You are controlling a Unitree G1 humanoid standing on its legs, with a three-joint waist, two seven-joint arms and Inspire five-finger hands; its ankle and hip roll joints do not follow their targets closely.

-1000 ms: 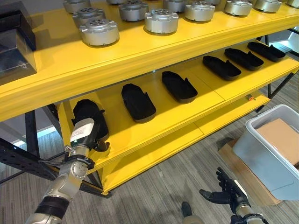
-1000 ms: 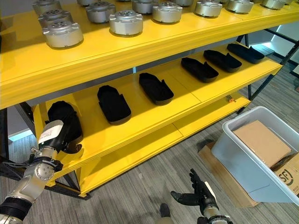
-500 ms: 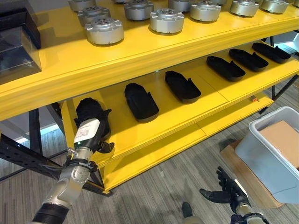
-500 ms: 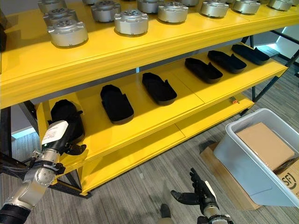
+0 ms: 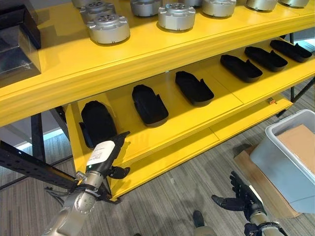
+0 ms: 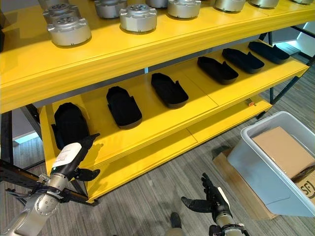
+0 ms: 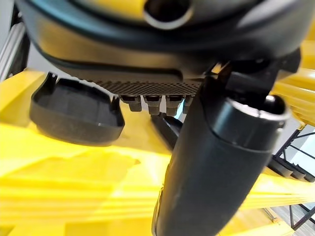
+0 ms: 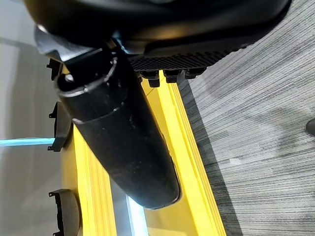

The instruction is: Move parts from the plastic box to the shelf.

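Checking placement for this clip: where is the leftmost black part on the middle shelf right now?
The leftmost black part lies flat at the left end of the middle yellow shelf, just beyond the open left hand, with another black part to its right.

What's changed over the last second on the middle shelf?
The left hand has pulled back off the leftmost black part, which now lies on the middle shelf with nothing touching it; the hand hangs open just in front of the shelf edge. The other black parts, the grey plastic box and the open right hand look unchanged.
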